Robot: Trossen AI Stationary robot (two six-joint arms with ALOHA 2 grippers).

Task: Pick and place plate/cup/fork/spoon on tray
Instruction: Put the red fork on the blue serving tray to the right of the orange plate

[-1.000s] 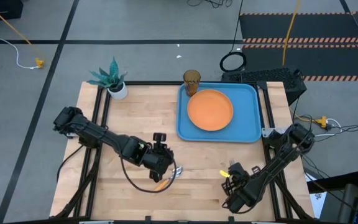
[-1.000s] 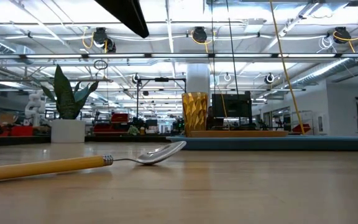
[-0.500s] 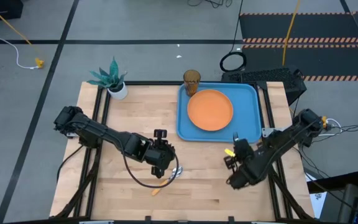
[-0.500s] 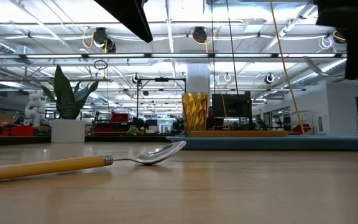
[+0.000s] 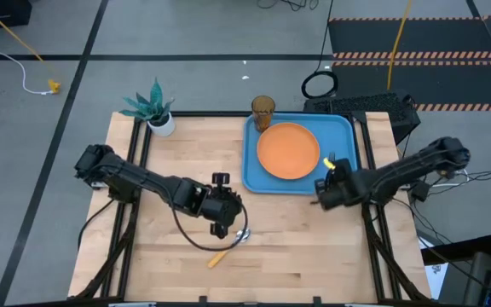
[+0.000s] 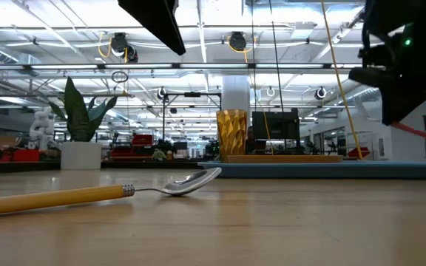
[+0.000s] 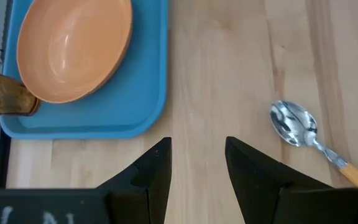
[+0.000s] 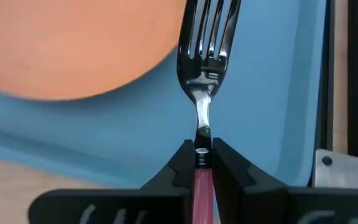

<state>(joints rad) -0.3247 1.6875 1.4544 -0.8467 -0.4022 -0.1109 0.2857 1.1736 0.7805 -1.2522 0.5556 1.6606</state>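
Observation:
My right gripper is shut on the fork and holds it over the right part of the blue tray. The silver tines are just right of the orange plate. The amber cup stands at the tray's far left corner. The spoon lies flat on the table, with its orange-yellow handle toward the near edge. My left gripper is open and empty above the table, just beside the spoon's bowl. My right gripper pinches the fork's pinkish-red handle between its two fingers, at the end next to the metal neck. The fingers lie along the fork, which sticks out ahead of them. The fork is lifted clear, with its tines over the tray beside the plate.
A white pot with a green plant stands at the table's far left. Bare wood lies between the tray and the near edge. Black frame rails run along the table's right side, beside the tray.
My right gripper has carried the fork from the table's near right area toward the far edge, to above the right part of the tray. The fork has stayed clear of the table. My left gripper has shifted slightly over the spoon, which has not moved.

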